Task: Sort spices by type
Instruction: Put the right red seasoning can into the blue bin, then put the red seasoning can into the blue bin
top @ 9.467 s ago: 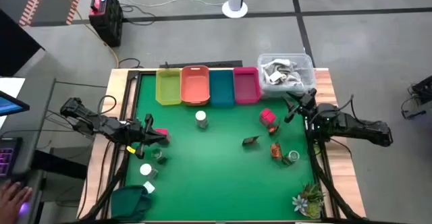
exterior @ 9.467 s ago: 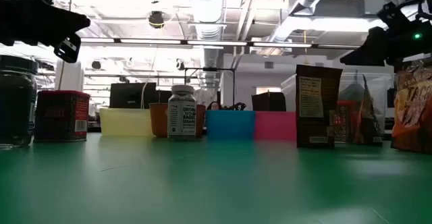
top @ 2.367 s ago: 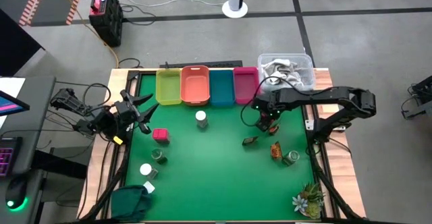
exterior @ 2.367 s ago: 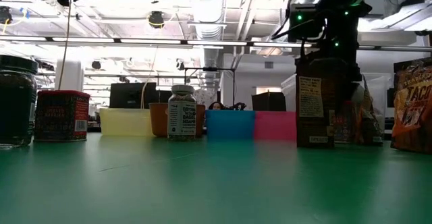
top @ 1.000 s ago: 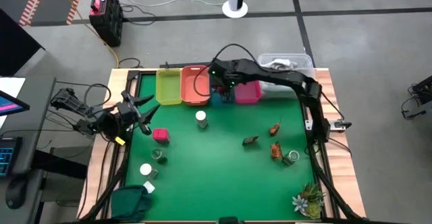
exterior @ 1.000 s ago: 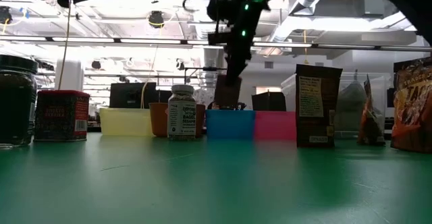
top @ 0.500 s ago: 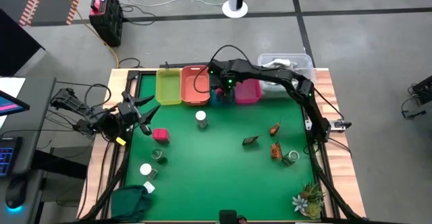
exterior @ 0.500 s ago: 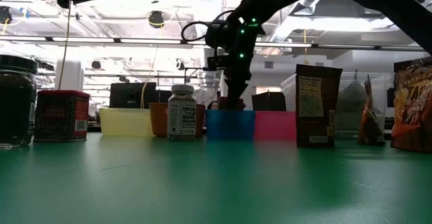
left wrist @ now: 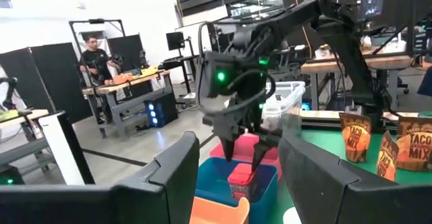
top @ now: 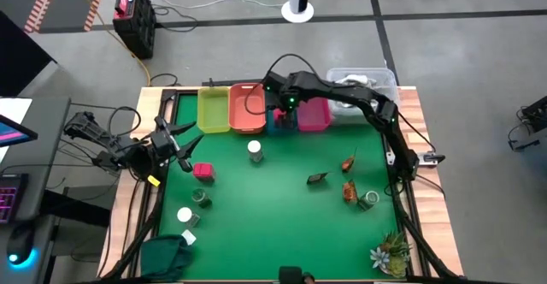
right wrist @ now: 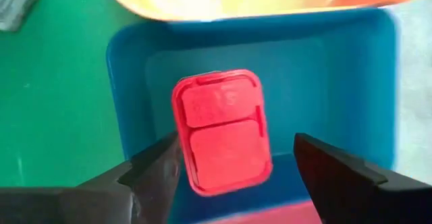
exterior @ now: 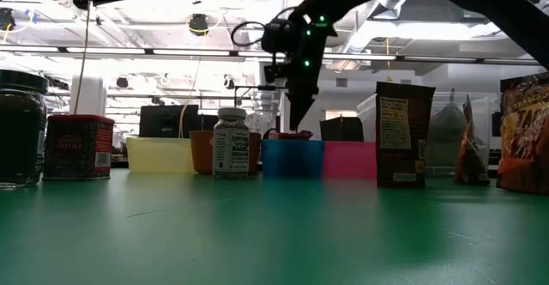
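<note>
My right gripper [right wrist: 236, 146] hangs open over the blue bin [top: 279, 123] at the table's far edge, pointing steeply down. A pink-red spice box [right wrist: 221, 131] stands in that bin, its top just below the fingertips, one finger on each side without touching. My left gripper [top: 182, 142] waits open and empty near the left edge. Still on the green table are a second red box [top: 202, 171], a white-capped jar [top: 255, 149], dark jars [top: 202, 198], brown-orange pouches [top: 349, 190] and another jar [top: 369, 200].
Yellow [top: 213, 110], orange [top: 246, 109] and pink [top: 313, 113] bins flank the blue one. A clear tub [top: 363, 87] stands at the far right corner, a small plant [top: 391, 254] at the near right, and a green cloth [top: 167, 254] at the near left.
My right gripper has sunk toward the blue bin with the red box, then opened and let it go. The box now stands inside the bin, below the fingertips.
</note>
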